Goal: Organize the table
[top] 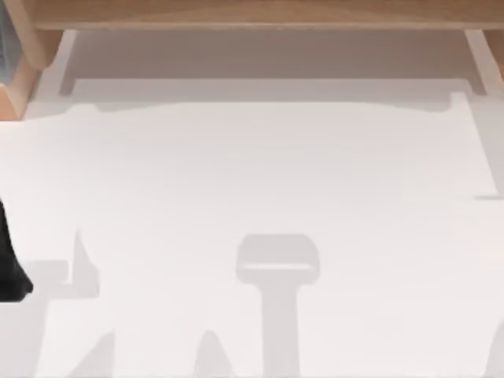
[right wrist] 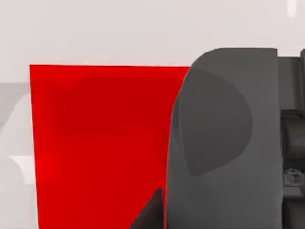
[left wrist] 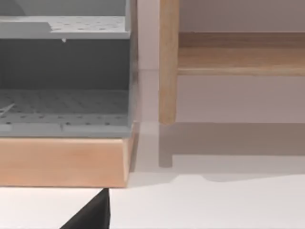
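Right claw [right wrist: 224, 143] over red flat thing [right wrist: 100, 148], grip unclear | table [top: 252, 173] long axis left-right

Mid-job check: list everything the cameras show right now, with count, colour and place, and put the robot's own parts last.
table: one, white top, spans the top view.
wooden frame: one, light wood, along the table's far edge.
wooden post: one, light wood, upright, in the left wrist view.
shelf unit: one, grey perforated shelves on a light wooden base, beside the post.
red panel: one, flat, on the white surface in the right wrist view.
dark arm part: one, black, at the top view's left edge.
right gripper: one, dark grey, over the red panel.
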